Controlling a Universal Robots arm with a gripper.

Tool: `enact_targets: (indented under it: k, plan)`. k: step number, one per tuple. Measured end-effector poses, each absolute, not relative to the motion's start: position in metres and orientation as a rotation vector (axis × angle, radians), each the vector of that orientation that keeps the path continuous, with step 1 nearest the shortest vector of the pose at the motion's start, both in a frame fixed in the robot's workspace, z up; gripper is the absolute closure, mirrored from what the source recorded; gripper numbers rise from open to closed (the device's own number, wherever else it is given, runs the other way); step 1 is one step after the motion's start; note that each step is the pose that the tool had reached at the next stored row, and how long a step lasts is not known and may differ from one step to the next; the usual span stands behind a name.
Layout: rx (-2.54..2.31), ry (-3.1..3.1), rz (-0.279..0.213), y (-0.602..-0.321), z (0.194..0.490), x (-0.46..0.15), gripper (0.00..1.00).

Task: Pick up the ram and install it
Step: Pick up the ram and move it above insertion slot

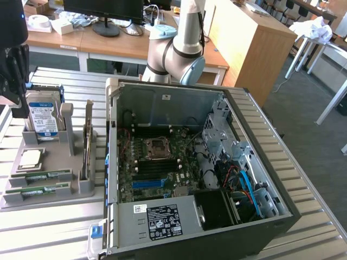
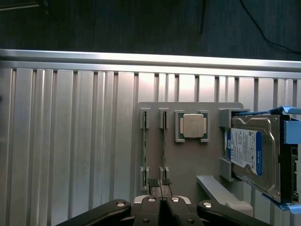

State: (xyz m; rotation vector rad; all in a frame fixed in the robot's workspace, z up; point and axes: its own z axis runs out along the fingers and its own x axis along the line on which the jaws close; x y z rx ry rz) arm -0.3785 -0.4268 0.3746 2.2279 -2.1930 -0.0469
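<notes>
Two green ram sticks point(image 1: 40, 177) point(image 1: 37, 190) stand on edge in slots of a grey holder tray point(image 1: 54, 197) at the exterior view's left. From the wrist view they are thin edges, one ram stick point(image 2: 144, 150) beside the other point(image 2: 163, 151). My gripper point(image 2: 160, 183) hovers above the tray, shut, with nothing between its fingers, its tips close to the end of one stick. In the exterior view the gripper point(image 1: 16, 103) is a dark shape over the tray's far end.
The tray also carries a square silver processor point(image 2: 193, 125) and a blue-labelled hard drive point(image 2: 251, 155). An open computer case point(image 1: 162, 103) lies beside it, its motherboard point(image 1: 154, 162) showing black slots and a blue slot point(image 1: 149, 184). Everything rests on a slatted metal table point(image 2: 70, 141).
</notes>
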Motion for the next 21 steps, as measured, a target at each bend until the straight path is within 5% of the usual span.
enact_targets:
  k: [21]
  plan:
    - [2.230, -2.195, -0.043, -0.4219, 0.3743, -0.3773, 0.90]
